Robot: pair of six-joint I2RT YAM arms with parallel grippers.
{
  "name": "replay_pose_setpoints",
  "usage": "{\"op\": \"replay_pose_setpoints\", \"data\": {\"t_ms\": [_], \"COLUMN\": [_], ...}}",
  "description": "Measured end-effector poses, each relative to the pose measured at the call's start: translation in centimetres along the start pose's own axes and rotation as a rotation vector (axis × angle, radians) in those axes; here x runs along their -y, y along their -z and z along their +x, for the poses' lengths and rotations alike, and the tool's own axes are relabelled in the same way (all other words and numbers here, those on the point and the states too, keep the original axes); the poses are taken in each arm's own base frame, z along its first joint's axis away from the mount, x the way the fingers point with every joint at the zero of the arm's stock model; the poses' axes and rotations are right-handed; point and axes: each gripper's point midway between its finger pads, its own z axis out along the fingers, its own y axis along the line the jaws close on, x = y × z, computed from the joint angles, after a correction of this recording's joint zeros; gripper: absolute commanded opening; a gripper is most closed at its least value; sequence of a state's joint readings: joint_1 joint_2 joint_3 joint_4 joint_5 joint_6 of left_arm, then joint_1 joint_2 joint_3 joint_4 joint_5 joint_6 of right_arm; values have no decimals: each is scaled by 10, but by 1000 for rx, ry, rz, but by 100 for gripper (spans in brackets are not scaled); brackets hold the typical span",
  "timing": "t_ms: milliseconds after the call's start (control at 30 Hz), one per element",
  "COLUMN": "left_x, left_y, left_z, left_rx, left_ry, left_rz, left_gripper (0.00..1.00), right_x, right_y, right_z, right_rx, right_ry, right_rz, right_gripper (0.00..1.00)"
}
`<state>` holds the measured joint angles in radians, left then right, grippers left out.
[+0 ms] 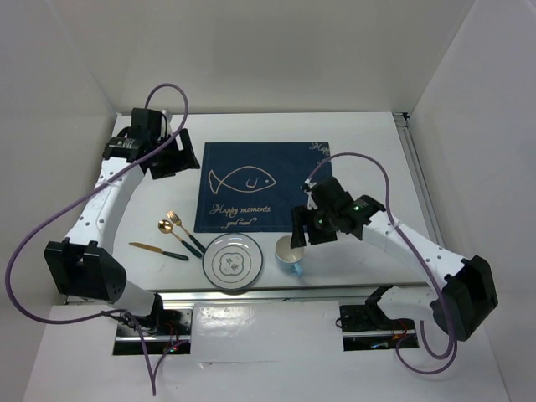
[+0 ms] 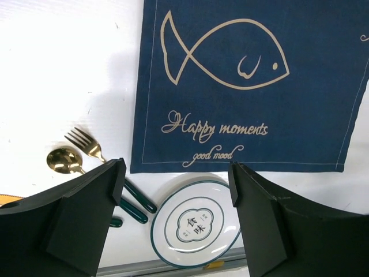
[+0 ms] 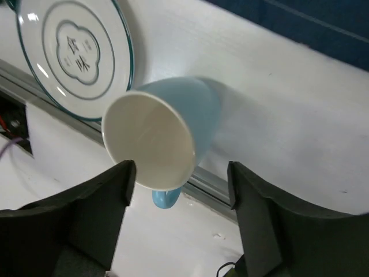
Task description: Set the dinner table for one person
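- Across the middle of the top view lies the dinner table (image 1: 360, 142), a plain white rectangle between white walls. Its long axis runs left to right, and both arm bases are bolted at its near edge.
- A metal rail (image 1: 416, 167) runs along its right edge, and another lines the near edge.
- A navy placemat (image 1: 251, 186) with a fish drawing lies flat on the table, about centred. Its edges are square to the table's, and its lettering reads toward the near side.
- A white plate (image 1: 232, 261) with a green rim sits just in front of the placemat's near edge, close to the near rail.
- A light blue cup (image 1: 290, 254) stands upright just to the right of the plate, with its handle toward the near edge.
- Left of the plate, a gold fork (image 1: 184, 232) and a gold spoon (image 1: 178, 237) lie side by side. Their heads point away from the bases and their dark handles angle toward the plate.
- A knife (image 1: 157, 249) lies nearer the left arm's base, apart from them.
- The left jaws hang above the far left of the table beside the placemat, spread wide and released, grasping nothing.
- The right jaws hover over the cup, also spread apart. The wrist view shows the cup clear of both fingers.
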<state>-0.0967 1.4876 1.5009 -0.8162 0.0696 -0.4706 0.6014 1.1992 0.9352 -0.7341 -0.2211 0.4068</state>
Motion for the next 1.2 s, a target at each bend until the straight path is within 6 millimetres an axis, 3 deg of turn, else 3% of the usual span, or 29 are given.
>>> {"op": "replay_pose_setpoints", "data": {"t_ms": [133,300,467,567,600,633,700,833,933,1033,1200], "left_x": [-2,-10,-9,-8,-8,-7,-7,-6,-3,1,6], "left_y": [1,-6,-6,-6,-6,-6,-6,-5,-1,2,3], "left_z": [6,26,29,30,30,30,30,29,25,20,23], "left_rx": [-8,-64,-72,-72,-72,-73,-73,-73,-64,-49,-58], "left_ry": [1,5,1,0,0,0,-1,2,1,-6,-16], "left_rz": [-3,-22,-21,-17,-16,-16,-12,-9,-4,6,12], "left_gripper": [90,90,90,90,91,94,100,100,100,100,100], "right_x": [-5,-1,5,8,10,11,14,22,20,21,68], "right_y": [-10,-22,-32,-35,-36,-36,-36,-25,-8,12,28], "right_z": [21,23,23,21,21,21,20,12,-16,-63,-151], "right_rx": [-53,-71,-81,-78,-73,-73,-68,-53,13,120,253], "right_ry": [23,8,-7,-6,-6,-11,-8,-3,1,-35,-169], "right_rz": [25,68,103,119,133,137,156,237,269,267,361], "right_gripper": [64,48,32,14,3,0,0,0,0,0,0]}}
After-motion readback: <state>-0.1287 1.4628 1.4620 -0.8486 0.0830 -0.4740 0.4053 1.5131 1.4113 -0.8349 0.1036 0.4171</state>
